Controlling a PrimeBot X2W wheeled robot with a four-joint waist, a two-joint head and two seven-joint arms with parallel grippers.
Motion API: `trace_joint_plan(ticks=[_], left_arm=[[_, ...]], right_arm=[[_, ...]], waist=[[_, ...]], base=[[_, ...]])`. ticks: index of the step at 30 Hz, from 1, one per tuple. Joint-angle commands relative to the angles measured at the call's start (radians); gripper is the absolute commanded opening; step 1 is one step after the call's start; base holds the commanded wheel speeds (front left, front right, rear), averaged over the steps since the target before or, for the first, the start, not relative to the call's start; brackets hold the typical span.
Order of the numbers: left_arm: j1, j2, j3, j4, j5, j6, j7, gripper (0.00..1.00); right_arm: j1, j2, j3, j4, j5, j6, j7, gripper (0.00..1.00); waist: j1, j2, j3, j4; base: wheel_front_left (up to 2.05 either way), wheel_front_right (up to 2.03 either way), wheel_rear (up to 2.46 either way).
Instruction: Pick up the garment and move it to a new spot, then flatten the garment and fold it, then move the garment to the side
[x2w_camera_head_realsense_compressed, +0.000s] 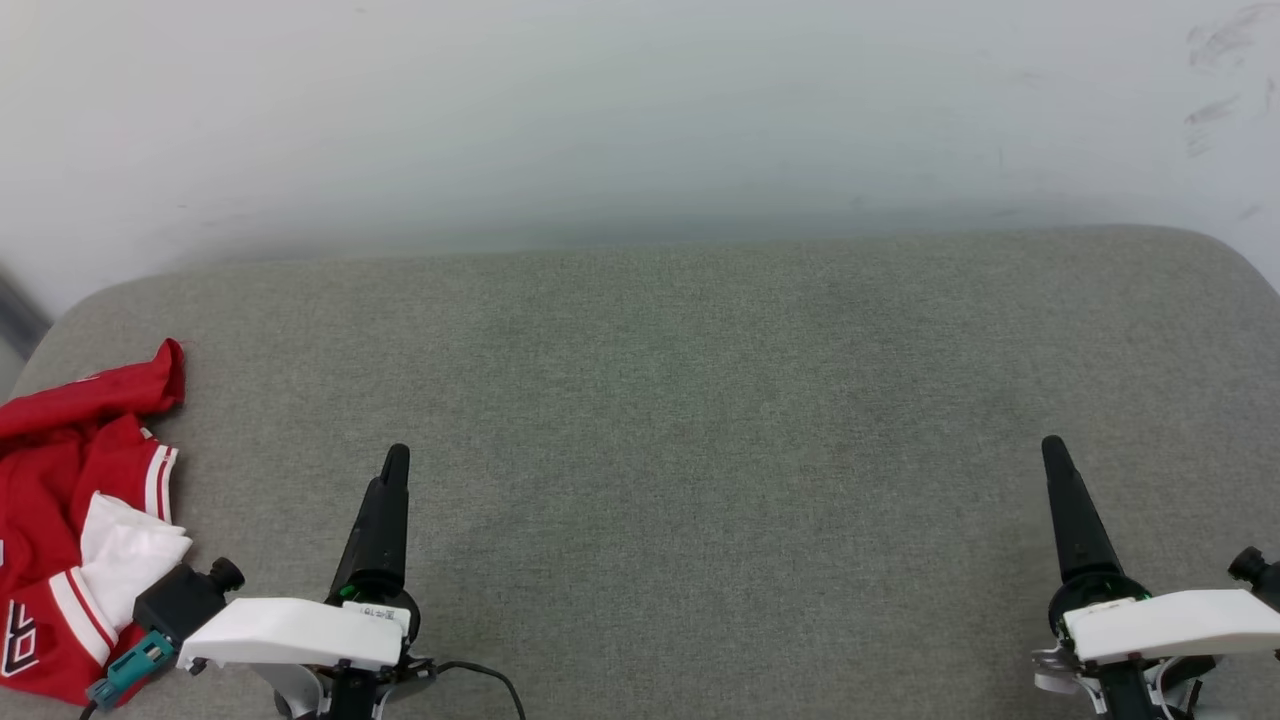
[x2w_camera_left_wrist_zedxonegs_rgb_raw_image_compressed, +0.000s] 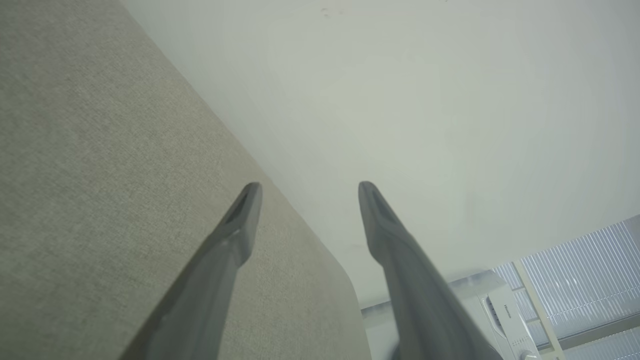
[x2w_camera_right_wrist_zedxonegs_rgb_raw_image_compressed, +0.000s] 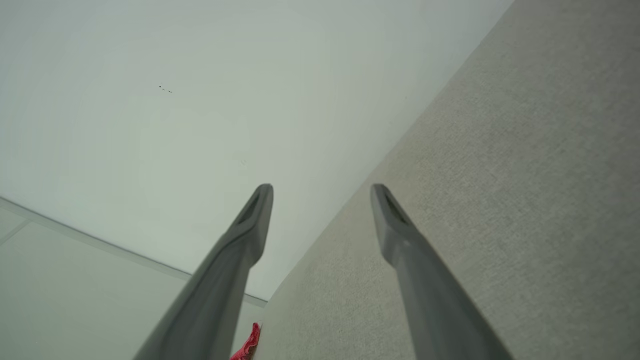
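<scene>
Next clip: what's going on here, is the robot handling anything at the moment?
Nothing is being handled right now. The garment, a red jersey with white striped sleeve ends, lies crumpled at the far left edge of the grey fabric surface, neither flattened nor folded. The left gripper and right gripper both hover over the bare surface with jaws open and empty. The left one is nearer the jersey but not touching it.

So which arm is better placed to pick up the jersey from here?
Left. The jersey lies crumpled at the left edge of the cushion, just beside the open, empty left gripper. The right gripper, also open, is at the far side of the cushion.
</scene>
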Motion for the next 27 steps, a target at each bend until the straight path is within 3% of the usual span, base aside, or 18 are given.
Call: trace_joint_plan(ticks=[1, 13, 17, 18, 27], left_arm=[[-0.003, 0.002, -0.002, -0.022, 0.05, -0.002, -0.011, 1.0], [0.002, 0.015, -0.018, -0.044, 0.319, -0.003, -0.051, 1.0], [0.002, 0.03, -0.023, -0.043, 0.431, -0.003, -0.062, 1.0], [0.005, 0.032, -0.022, -0.043, 0.504, 0.002, -0.071, 1.0], [0.016, 0.045, -0.029, -0.046, 0.653, 0.02, -0.096, 1.0]], right_arm=[[-0.004, -0.008, 0.009, -0.02, -0.058, 0.0, -0.01, 1.0], [-0.003, -0.006, 0.011, -0.018, -0.348, 0.0, -0.047, 1.0], [-0.009, -0.004, 0.004, -0.017, -0.428, 0.0, -0.048, 1.0], [-0.013, -0.002, 0.006, -0.021, -0.487, 0.0, -0.048, 1.0], [-0.013, -0.006, 0.012, -0.034, -0.653, 0.0, -0.046, 1.0]], waist=[[0.0, -0.0001, -0.001, 0.0], [0.0, -0.0001, -0.004, 0.002], [0.0, -0.0001, -0.006, 0.001], [0.0, -0.0001, -0.008, 0.0], [0.0, -0.0001, -0.012, 0.002]], base=[[0.0, 0.0, 0.0], [0.0, 0.0, 0.0], [0.0, 0.0, 0.0], [0.0, 0.0, 0.0], [0.0, 0.0, 0.0]])
